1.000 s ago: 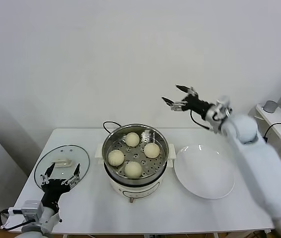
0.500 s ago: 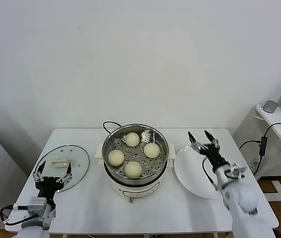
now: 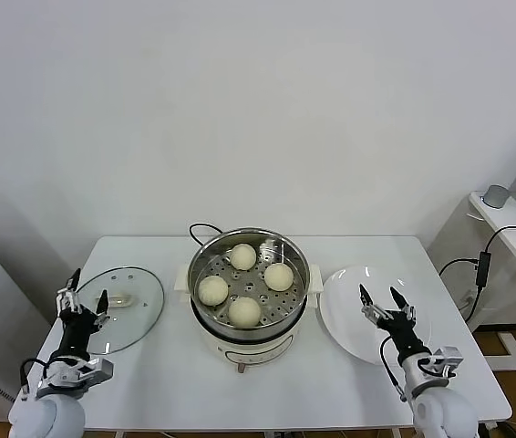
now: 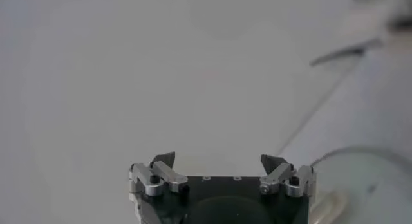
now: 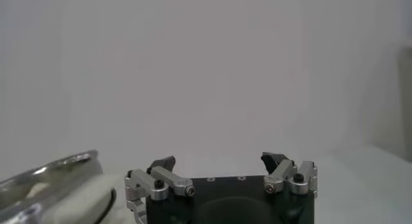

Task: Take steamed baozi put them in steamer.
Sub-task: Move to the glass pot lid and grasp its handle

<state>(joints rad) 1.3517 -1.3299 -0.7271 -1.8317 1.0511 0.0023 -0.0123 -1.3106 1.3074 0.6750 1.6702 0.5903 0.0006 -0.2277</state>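
The steamer (image 3: 258,343), a shiny steel pot on a white base, stands mid-table. Several cream-white steamed baozi lie on its perforated tray, one at the back (image 3: 243,256), one to the right (image 3: 279,276), one to the left (image 3: 213,290) and one in front (image 3: 244,311). My right gripper (image 3: 378,299) points level forward, open and empty, over the near part of the white plate (image 3: 345,301). My left gripper (image 3: 81,297) is also open and empty, level above the left rim of the glass lid (image 3: 139,310). Both wrist views show spread fingers, left (image 4: 219,161) and right (image 5: 220,161), with nothing between them.
The white table (image 3: 167,383) carries the lid left of the steamer and the plate right of it. A black cord (image 3: 201,228) runs behind the pot. A side table (image 3: 513,233) stands at the far right. The steamer's rim (image 5: 45,174) edges the right wrist view.
My right arm swung down from high near the wall to low over the plate's near side. My left gripper drew back to the left off the lid. The baozi have not moved.
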